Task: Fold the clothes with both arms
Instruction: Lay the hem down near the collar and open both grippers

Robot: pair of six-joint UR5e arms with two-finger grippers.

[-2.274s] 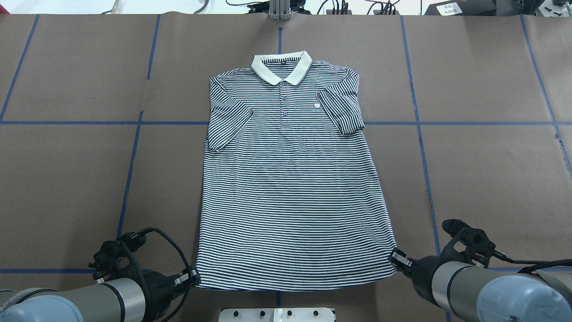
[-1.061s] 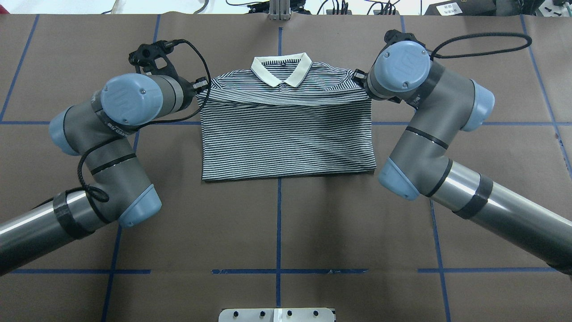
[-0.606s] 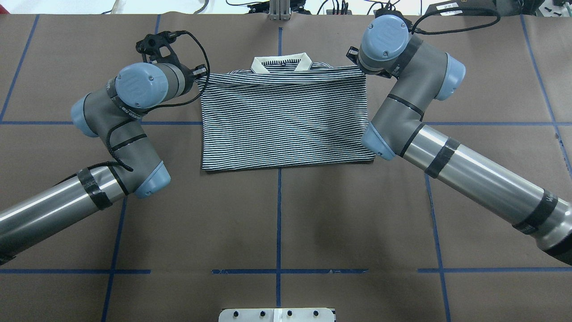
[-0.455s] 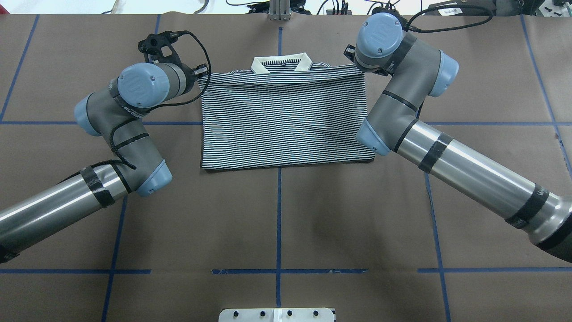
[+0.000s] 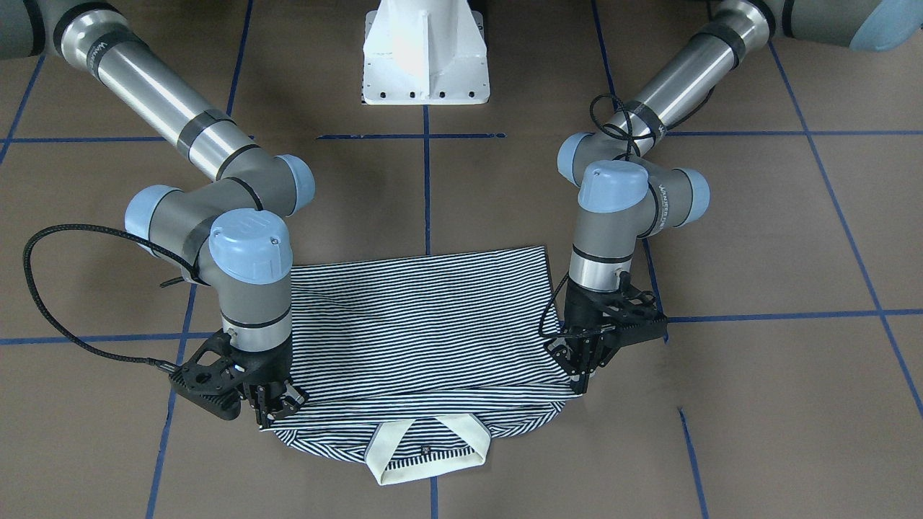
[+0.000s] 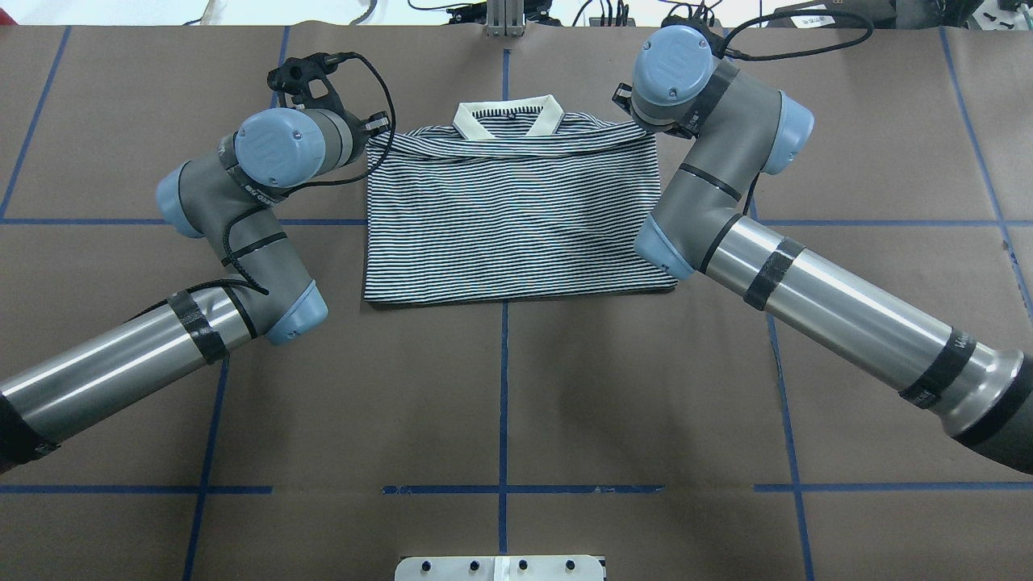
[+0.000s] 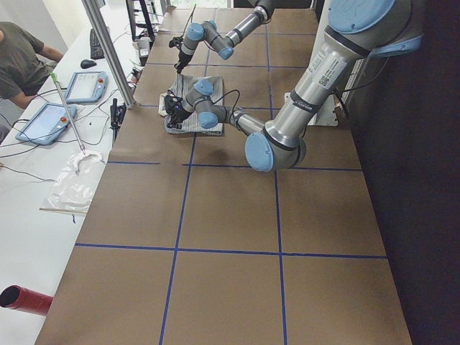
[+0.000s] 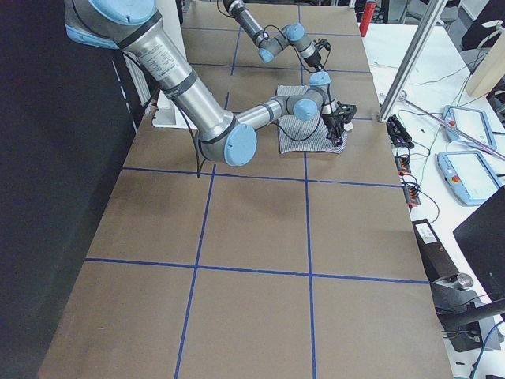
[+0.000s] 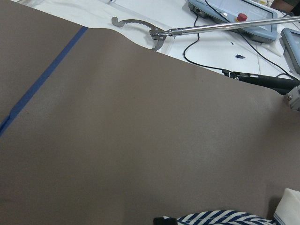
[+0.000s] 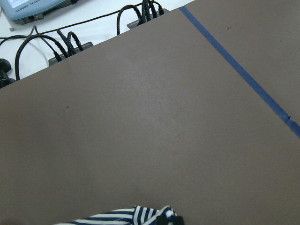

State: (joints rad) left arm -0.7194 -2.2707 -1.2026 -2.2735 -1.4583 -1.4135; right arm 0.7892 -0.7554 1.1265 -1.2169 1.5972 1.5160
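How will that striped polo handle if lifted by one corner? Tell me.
Probably floppy: the polo shirt lies folded over itself, draping flat with soft wrinkles. Likely light: its thin layers barely rise off the table. Lifted by one corner, it would probably sag and unfold.

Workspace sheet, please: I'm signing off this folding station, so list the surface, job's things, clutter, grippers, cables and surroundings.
surface: brown table with blue tape lines, flat.
job's things: striped shirt folded in half, hem lying just below the white collar.
clutter: nothing seen on the table.
grippers: left gripper and right gripper each pinch a hem corner.
cables: black cable loops off the right wrist, apart from the shirt.
surroundings: white pedestal; tablet and seated person beside the table.
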